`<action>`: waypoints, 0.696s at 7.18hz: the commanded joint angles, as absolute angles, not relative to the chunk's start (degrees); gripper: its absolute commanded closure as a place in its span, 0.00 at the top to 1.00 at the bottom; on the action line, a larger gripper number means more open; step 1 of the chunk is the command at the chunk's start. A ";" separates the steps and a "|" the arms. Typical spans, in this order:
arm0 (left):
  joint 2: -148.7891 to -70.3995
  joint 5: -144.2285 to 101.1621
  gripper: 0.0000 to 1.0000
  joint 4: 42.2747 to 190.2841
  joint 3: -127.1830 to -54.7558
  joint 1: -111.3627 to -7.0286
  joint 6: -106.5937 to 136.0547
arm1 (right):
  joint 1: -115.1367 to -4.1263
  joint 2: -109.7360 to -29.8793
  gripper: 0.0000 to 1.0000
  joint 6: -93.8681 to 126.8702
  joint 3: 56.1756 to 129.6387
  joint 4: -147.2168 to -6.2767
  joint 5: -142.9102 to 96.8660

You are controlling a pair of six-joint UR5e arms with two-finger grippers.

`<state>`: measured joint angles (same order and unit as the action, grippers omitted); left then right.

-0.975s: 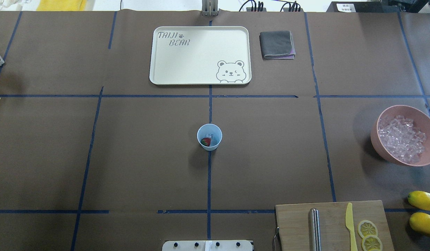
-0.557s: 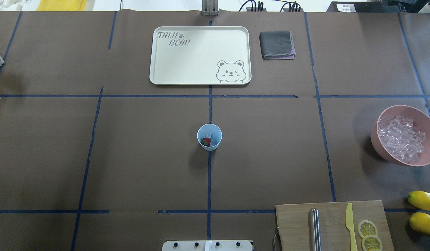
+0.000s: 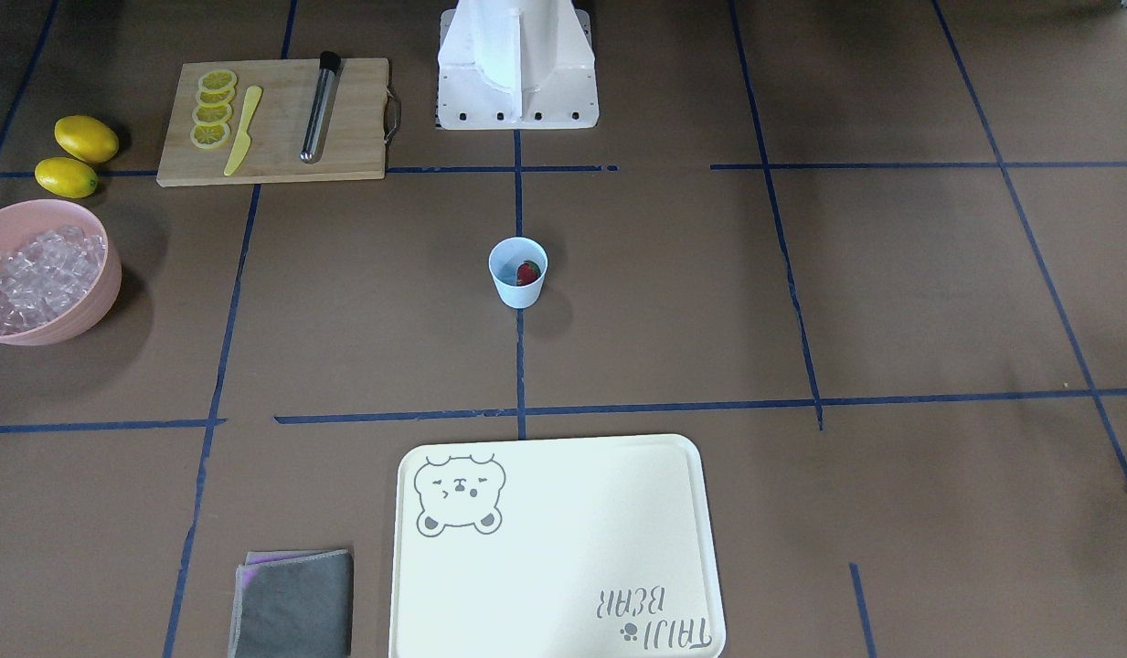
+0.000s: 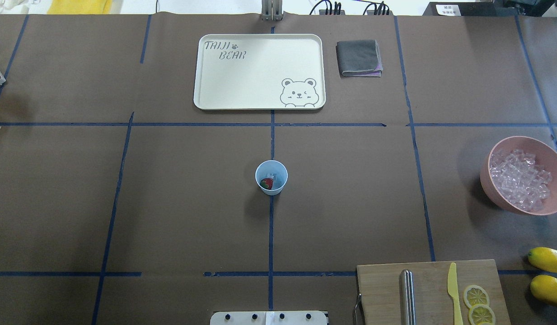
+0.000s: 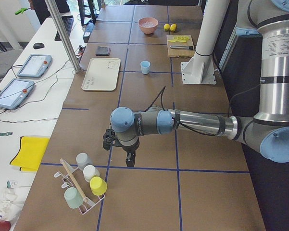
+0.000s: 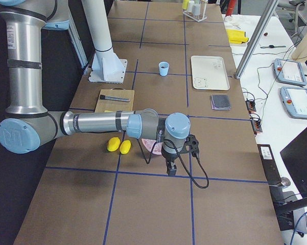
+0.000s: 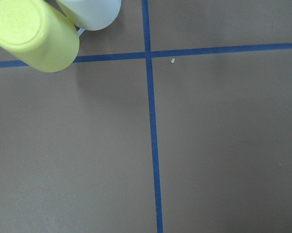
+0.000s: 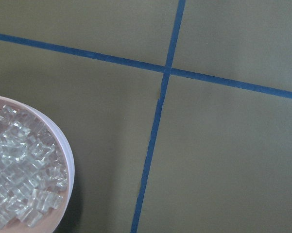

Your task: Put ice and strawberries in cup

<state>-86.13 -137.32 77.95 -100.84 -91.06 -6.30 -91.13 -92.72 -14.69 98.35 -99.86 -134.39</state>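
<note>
Pale-blue cup at table centre in front view, strawberry inside. Overhead: you see ice cube beside berry in cup; nothing shifted since second ago, so task looks done. Side views: left gripper, right gripper hang far from cup; jaws' state cannot tell. Right wrist: spare ice heap in pink bowl.

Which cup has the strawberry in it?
The pale-blue cup standing upright alone at the table's centre; the strawberry lies inside it. The other cups sit tipped on a rack at the table's left end.
</note>
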 commanded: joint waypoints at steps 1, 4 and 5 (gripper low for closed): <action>-86.13 -137.37 1.00 77.96 -100.90 -91.05 -5.89 | -91.05 -92.72 1.00 -14.68 98.35 -99.84 -134.38; -85.61 -137.46 1.00 81.80 -101.07 -91.05 -6.42 | -91.05 -92.72 1.00 -14.68 98.26 -99.84 -134.47; -82.30 -137.55 1.00 84.18 -101.94 -91.05 -6.42 | -91.05 -92.64 1.00 -14.68 98.35 -99.84 -134.47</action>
<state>-84.99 -137.45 81.39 -101.25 -91.05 -6.41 -91.06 -92.70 -14.68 98.32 -99.84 -134.46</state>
